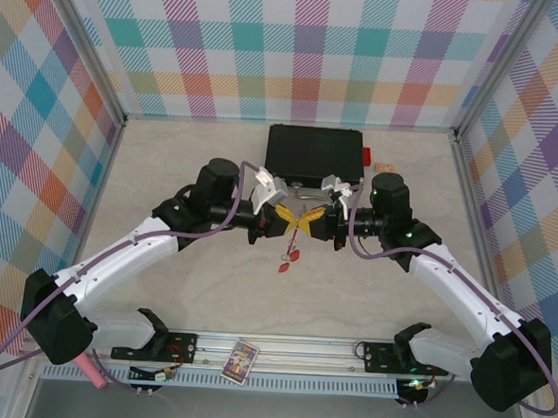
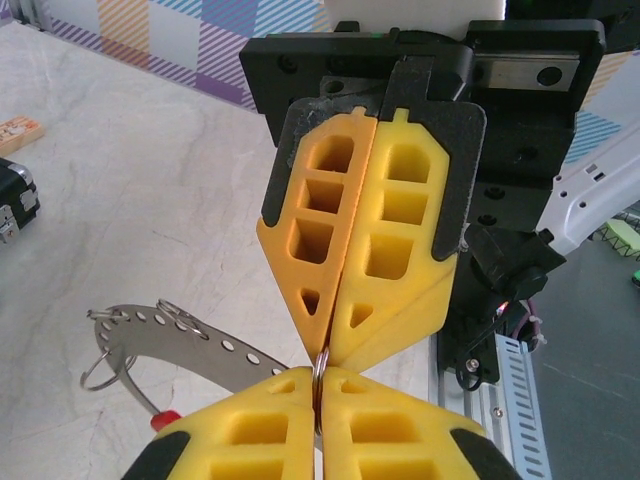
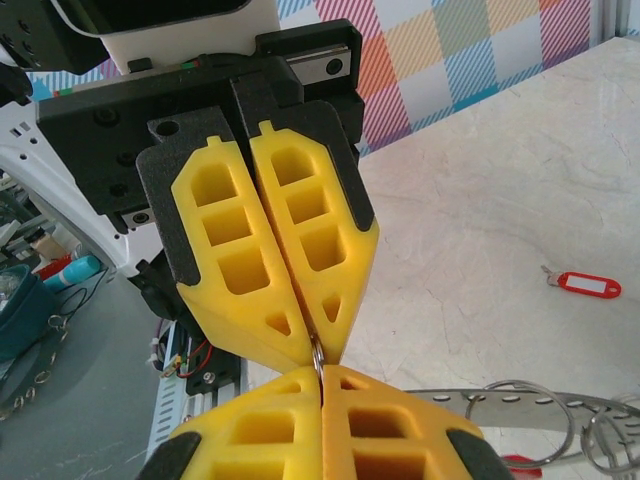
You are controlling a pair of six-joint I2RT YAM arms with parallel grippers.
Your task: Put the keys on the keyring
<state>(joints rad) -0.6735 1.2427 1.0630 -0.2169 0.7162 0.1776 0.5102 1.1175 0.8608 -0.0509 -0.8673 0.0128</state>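
My left gripper and right gripper meet tip to tip above the table's middle. Both are shut on the keyring's thin silver wire, which stands edge-on between the yellow fingertips. A perforated silver band carrying small split rings curves away below it toward the far side. A red piece peeks out under the band. One of the keys, with a red tag, lies flat on the table. Another red-tagged key shows just under the fingertips; whether it hangs or lies I cannot tell.
A black case sits behind the grippers, with a red block at its right end and a small wooden piece beside that. A card rests on the front rail. Checkered walls close three sides.
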